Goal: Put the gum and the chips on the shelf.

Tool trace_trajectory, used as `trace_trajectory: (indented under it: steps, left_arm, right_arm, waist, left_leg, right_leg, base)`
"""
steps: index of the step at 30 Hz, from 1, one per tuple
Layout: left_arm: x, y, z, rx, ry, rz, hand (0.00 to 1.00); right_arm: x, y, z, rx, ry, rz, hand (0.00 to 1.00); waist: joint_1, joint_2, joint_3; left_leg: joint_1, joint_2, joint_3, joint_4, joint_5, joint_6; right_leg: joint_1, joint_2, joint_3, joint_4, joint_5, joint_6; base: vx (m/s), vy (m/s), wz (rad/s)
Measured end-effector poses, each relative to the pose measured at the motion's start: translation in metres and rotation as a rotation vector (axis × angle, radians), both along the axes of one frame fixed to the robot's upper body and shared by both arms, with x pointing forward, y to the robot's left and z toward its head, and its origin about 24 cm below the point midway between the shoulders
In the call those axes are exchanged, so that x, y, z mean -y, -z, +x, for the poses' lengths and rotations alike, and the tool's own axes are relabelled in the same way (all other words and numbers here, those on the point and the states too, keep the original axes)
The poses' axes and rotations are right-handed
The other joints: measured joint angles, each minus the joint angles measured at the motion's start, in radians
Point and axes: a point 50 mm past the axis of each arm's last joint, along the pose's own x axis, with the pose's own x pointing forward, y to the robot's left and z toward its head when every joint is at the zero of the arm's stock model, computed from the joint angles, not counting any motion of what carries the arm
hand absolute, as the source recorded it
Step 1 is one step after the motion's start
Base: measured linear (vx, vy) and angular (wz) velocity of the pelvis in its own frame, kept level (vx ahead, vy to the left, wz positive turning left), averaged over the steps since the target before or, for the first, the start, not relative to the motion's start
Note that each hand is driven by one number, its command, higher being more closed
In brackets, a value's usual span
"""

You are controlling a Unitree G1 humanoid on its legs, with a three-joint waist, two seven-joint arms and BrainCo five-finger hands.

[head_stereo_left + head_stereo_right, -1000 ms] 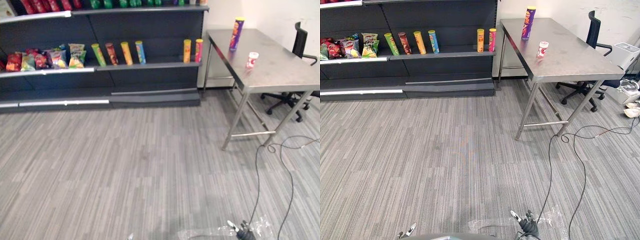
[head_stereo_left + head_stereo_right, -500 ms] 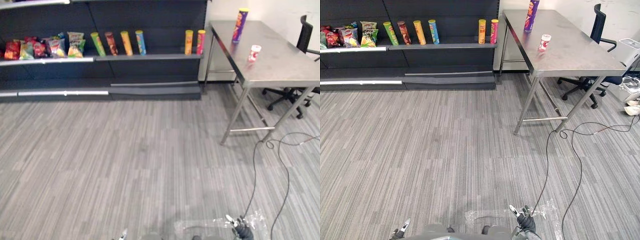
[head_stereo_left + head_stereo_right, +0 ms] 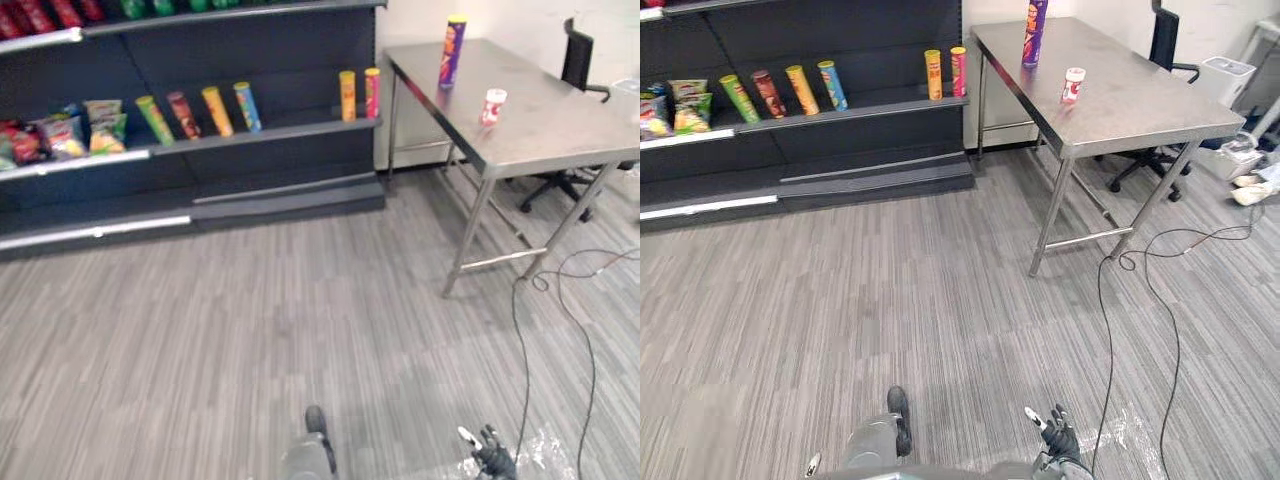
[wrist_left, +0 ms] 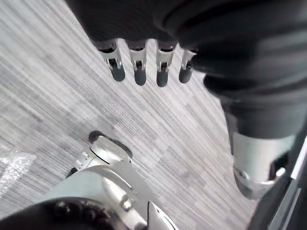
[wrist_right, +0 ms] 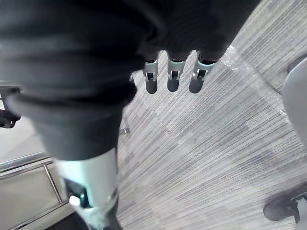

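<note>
Looking down at the floor (image 3: 890,300), we are seeing little of either hand from the head: the right hand (image 3: 1057,436) is showing as a few dark-tipped fingers at the bottom edge, too small to read there. In its own wrist view the left hand (image 4: 137,64) is hanging over the floor with straight fingers side by side, gripping nothing. The right hand is doing likewise in its wrist view, fingers straight and empty, with a crumpled clear film (image 3: 1130,430) lying on the floor just beside it.

At the far left the bags (image 3: 690,105) on the shelf (image 3: 870,108) are being cut off by the edge, so we are not counting them. Things on the board above are cropped to their lower ends, and we cannot tell what they are. A chair (image 3: 1162,40) is standing partly hidden behind the surface (image 3: 1140,105).

Counting what is whole: four cans (image 3: 800,89) are leaning in a row on the shelf, and two cans (image 3: 933,74) are standing upright at its right end. On the surface one tall purple tube of chips (image 3: 1033,32) is standing upright near the back, and one small red-and-white tub of gum (image 3: 1073,85) is standing nearer us, apart from it.

Both are sitting well apart from the hands, far across the floor and off to the right.
</note>
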Motion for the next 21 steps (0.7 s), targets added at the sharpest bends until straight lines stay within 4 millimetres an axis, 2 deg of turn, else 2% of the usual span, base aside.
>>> trace_trajectory:
  steps: [1,2,4,6,7,8,9,10,11,12,13,14,15,16,18,19,20,21]
  left_arm:
    - [-0.008,-0.001,0.001,-0.003,0.012,0.028,0.0]
    - [-0.013,-0.002,0.01,0.004,0.036,0.047,0.0]
    - [-0.014,-0.003,0.018,0.005,0.101,0.059,0.0]
    - [-0.013,-0.003,0.022,-0.002,0.135,0.06,0.0]
    - [-0.014,-0.003,0.022,-0.009,0.153,0.058,0.0]
    - [-0.015,-0.003,0.023,-0.013,0.188,0.056,0.0]
    - [-0.015,-0.003,0.023,-0.015,0.208,0.057,0.0]
    - [-0.016,-0.003,0.025,-0.02,0.26,0.062,0.0]
    - [-0.016,-0.003,0.026,-0.018,0.283,0.064,0.0]
    - [-0.016,-0.003,0.025,-0.021,0.291,0.065,0.0]
    - [-0.016,-0.003,0.025,-0.024,0.299,0.064,0.0]
    - [-0.016,-0.003,0.026,-0.025,0.301,0.062,0.0]
    - [-0.016,-0.003,0.027,-0.022,0.304,0.062,0.0]
    - [-0.015,-0.003,0.027,-0.022,0.302,0.058,0.0]
    - [-0.013,-0.002,0.026,-0.022,0.288,0.053,0.0]
    - [-0.012,-0.002,0.024,-0.019,0.263,0.047,0.0]
    - [-0.012,-0.002,0.023,-0.017,0.247,0.044,0.0]
    - [-0.011,-0.002,0.023,-0.008,0.205,0.035,0.0]
  right_arm:
    - [-0.009,0.003,-0.002,-0.018,-0.013,0.018,0.0]
    - [-0.012,0.003,-0.001,-0.018,-0.01,0.023,0.0]
    - [-0.01,0.004,-0.003,-0.028,0.013,0.019,0.0]
    - [-0.007,0.004,-0.006,-0.035,0.039,0.012,0.0]
    - [-0.006,0.003,-0.004,-0.031,0.042,0.006,0.0]
    - [-0.004,0.002,-0.002,-0.025,0.035,-0.004,0.0]
    - [-0.004,0.002,-0.001,-0.02,0.029,-0.01,0.0]
    - [-0.003,0.001,0.0,-0.009,0.024,-0.017,0.0]
    - [-0.003,-0.001,0.004,0.011,0.019,-0.023,0.0]
    - [-0.004,-0.002,0.005,0.017,0.016,-0.025,0.0]
    - [-0.005,-0.002,0.006,0.025,0.008,-0.031,0.0]
    - [-0.004,-0.003,0.007,0.029,0.012,-0.032,0.0]
    - [-0.004,-0.003,0.007,0.037,0.033,-0.033,0.0]
    - [-0.003,-0.004,0.008,0.043,0.045,-0.037,0.0]
    - [-0.001,-0.005,0.008,0.058,0.065,-0.044,0.0]
    - [0.0,-0.006,0.009,0.077,0.081,-0.048,0.0]
    - [0.0,-0.006,0.008,0.082,0.085,-0.05,0.0]
    - [0.0,-0.008,0.008,0.097,0.091,-0.059,0.0]
  waist:
    - [-0.003,-0.031,-0.021]
    - [-0.01,-0.047,-0.029]
    - [-0.011,-0.049,-0.041]
    - [-0.002,-0.047,-0.049]
    - [-0.006,-0.049,-0.049]
    - [-0.012,-0.049,-0.049]
    - [-0.014,-0.048,-0.049]
    - [-0.018,-0.045,-0.046]
    - [-0.029,-0.043,-0.046]
    - [-0.033,-0.044,-0.046]
    - [-0.033,-0.044,-0.045]
    - [-0.034,-0.043,-0.045]
    - [-0.036,-0.04,-0.043]
    - [-0.041,-0.034,-0.041]
    - [-0.048,-0.026,-0.036]
    - [-0.051,-0.023,-0.035]
    - [-0.051,-0.023,-0.035]
    - [-0.052,-0.023,-0.035]
  left_leg:
    - [-0.016,-0.034,0.015,0.036,-0.029,0.04]
    - [-0.019,-0.062,0.02,0.046,-0.053,0.059]
    - [-0.012,-0.095,0.026,0.047,-0.086,0.074]
    - [0.024,-0.132,0.048,0.012,-0.103,0.094]
    - [0.071,-0.163,0.058,-0.037,-0.108,0.102]
    - [0.128,-0.188,0.067,-0.086,-0.115,0.113]
    - [0.158,-0.197,0.067,-0.109,-0.121,0.122]
    - [0.212,-0.212,0.058,-0.142,-0.128,0.132]
    - [0.256,-0.217,0.045,-0.167,-0.137,0.135]
    - [0.278,-0.217,0.04,-0.181,-0.141,0.134]
    - [0.317,-0.213,0.034,-0.201,-0.152,0.133]
    - [0.33,-0.208,0.03,-0.204,-0.159,0.133]
    - [0.353,-0.196,0.017,-0.206,-0.177,0.132]
    - [0.371,-0.178,0.006,-0.206,-0.192,0.133]
    - [0.402,-0.145,-0.01,-0.203,-0.217,0.126]
    - [0.415,-0.123,-0.017,-0.195,-0.245,0.104]
    - [0.424,-0.116,-0.019,-0.191,-0.26,0.095]
    - [0.453,-0.101,-0.03,-0.18,-0.302,0.062]
  right_leg:
    - [0.002,-0.032,0.027,-0.003,0.024,-0.019]
    - [-0.014,-0.054,0.029,0.015,0.074,-0.011]
    - [-0.041,-0.078,0.048,0.061,0.142,0.005]
    - [-0.105,-0.109,0.077,0.19,0.2,0.015]
    - [-0.164,-0.133,0.081,0.33,0.267,0.018]
    - [-0.231,-0.158,0.073,0.466,0.38,0.021]
    - [-0.258,-0.169,0.067,0.535,0.431,0.021]
    - [-0.323,-0.186,0.029,0.688,0.412,0.011]
    - [-0.369,-0.19,-0.033,0.779,0.337,-0.001]
    - [-0.385,-0.185,-0.07,0.793,0.295,-0.006]
    - [-0.415,-0.17,-0.143,0.772,0.221,-0.012]
    - [-0.427,-0.156,-0.175,0.738,0.192,-0.013]
    - [-0.448,-0.121,-0.221,0.637,0.157,-0.016]
    - [-0.468,-0.085,-0.258,0.517,0.152,-0.022]
    - [-0.496,-0.036,-0.288,0.323,0.17,-0.012]
    - [-0.512,-0.012,-0.293,0.189,0.218,-0.011]
    - [-0.519,-0.004,-0.293,0.125,0.247,-0.011]
    - [-0.533,0.009,-0.276,-0.011,0.325,-0.002]
  base:
    - [0.45,0.334,-0.16]
    - [0.43,0.324,0.04]
    - [0.38,0.335,0.11]
    - [0.35,0.295,-0.05]
    - [0.37,0.285,-0.07]
    - [0.36,0.26,-0.03]
    - [0.36,0.234,0.01]
    - [0.31,0.157,0.1]
    - [0.31,0.141,0.16]
    - [0.31,0.095,0.15]
    - [0.25,0.039,0.09]
    - [0.33,-0.003,0.12]
    - [0.35,-0.062,0.23]
    - [0.44,-0.111,0.35]
    - [0.38,-0.124,0.32]
    - [0.33,-0.112,0.2]
    - [0.56,-0.21,0.19]
    - [0.52,-0.203,0.16]
